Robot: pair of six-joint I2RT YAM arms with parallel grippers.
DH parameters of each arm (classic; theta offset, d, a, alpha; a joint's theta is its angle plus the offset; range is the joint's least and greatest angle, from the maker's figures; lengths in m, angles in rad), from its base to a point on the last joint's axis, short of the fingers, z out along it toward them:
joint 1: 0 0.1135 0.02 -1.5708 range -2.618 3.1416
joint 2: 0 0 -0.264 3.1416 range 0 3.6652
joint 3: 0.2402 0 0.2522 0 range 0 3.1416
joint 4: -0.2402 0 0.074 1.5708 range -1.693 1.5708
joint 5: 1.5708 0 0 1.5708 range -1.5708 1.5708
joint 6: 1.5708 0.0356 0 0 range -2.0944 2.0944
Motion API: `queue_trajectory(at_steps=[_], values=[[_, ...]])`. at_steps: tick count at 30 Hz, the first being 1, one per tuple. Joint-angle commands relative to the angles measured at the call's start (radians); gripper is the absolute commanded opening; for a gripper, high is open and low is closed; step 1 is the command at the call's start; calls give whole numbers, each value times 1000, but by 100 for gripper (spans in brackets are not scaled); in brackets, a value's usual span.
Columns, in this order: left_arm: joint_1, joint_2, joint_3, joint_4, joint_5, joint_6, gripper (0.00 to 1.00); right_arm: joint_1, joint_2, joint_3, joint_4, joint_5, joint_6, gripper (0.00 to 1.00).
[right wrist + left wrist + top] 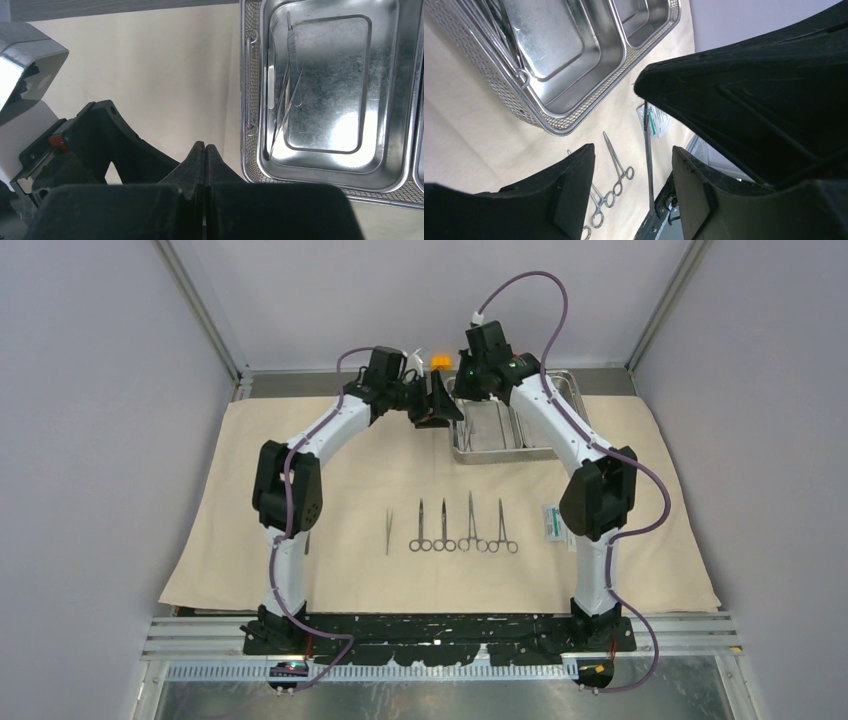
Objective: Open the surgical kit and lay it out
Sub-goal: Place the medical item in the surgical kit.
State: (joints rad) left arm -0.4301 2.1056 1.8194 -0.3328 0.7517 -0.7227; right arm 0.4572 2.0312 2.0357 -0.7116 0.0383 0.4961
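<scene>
Two hands meet beside the steel tray (574, 121): right hand (205, 148) pinches a slim steel instrument (647, 150), left hand (631, 152) stands apart around it; close squarely, then release.

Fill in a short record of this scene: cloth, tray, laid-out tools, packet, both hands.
Cloth: beige cloth, spread flat
Tray: steel tray at the far side, slim tools in one compartment
Row: tweezers, then four ring-handled clamps, side by side on the cloth
Packet: white and teal packet, right of the row
Left: left hand open, beside the tray
Right: right hand shut, beside the tray
Unclear: thin rod between the left hand's fingers; held or not, cannot tell
</scene>
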Motion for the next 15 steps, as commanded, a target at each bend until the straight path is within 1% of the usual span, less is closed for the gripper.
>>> queue_trajectory(at_steps=[1, 15], values=[[-6, -3, -6, 103, 47, -38, 57, 5, -56, -1, 38, 1, 13, 0], [-6, 20, -6, 134, 59, -69, 37, 6, -67, -26, 49, -15, 16, 0]])
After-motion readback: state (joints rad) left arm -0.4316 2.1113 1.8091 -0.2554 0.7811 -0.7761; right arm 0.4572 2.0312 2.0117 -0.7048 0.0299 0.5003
